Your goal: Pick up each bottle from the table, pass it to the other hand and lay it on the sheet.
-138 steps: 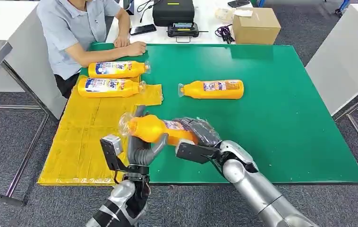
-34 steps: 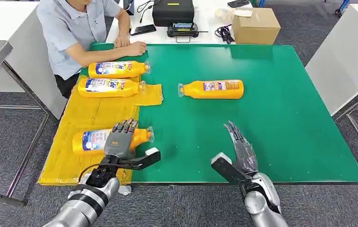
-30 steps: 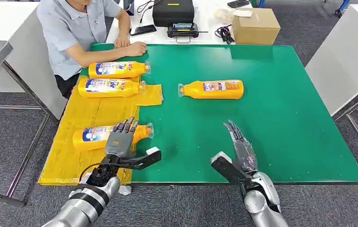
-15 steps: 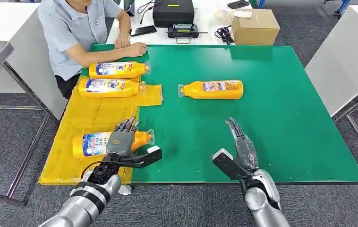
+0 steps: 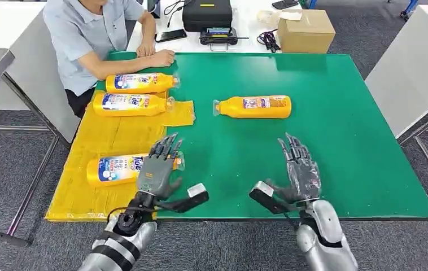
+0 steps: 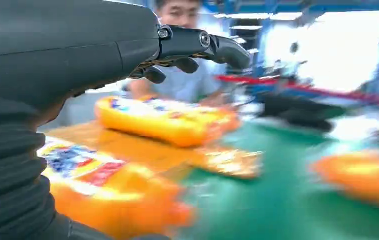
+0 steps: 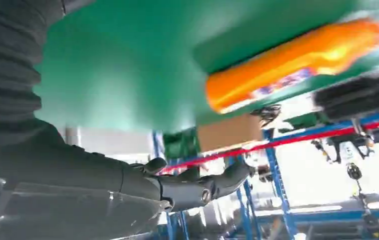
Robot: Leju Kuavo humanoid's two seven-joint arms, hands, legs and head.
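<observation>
Three orange bottles lie on the yellow sheet [image 5: 104, 138]: two at its far end [image 5: 140, 82] [image 5: 130, 104] and one near the front [image 5: 116, 169]. A fourth orange bottle [image 5: 254, 106] lies on the green table [image 5: 341, 141], also blurred in the right wrist view [image 7: 292, 62]. My left hand [image 5: 160, 169] hovers open, fingers spread, just over the cap end of the near bottle [image 6: 112, 200]. My right hand [image 5: 299, 169] is open above the table's front part, well short of the fourth bottle.
A person [image 5: 87, 34] sits at the far left corner, a hand resting on the table. A cardboard box [image 5: 306, 31], a black case [image 5: 207, 14] and a phone [image 5: 170, 35] lie beyond the far edge. White tables stand at both sides.
My left hand has let go of the bottle laid on the sheet and lifted forward, fingers spread. My right hand has moved and turned more upright over the table.
</observation>
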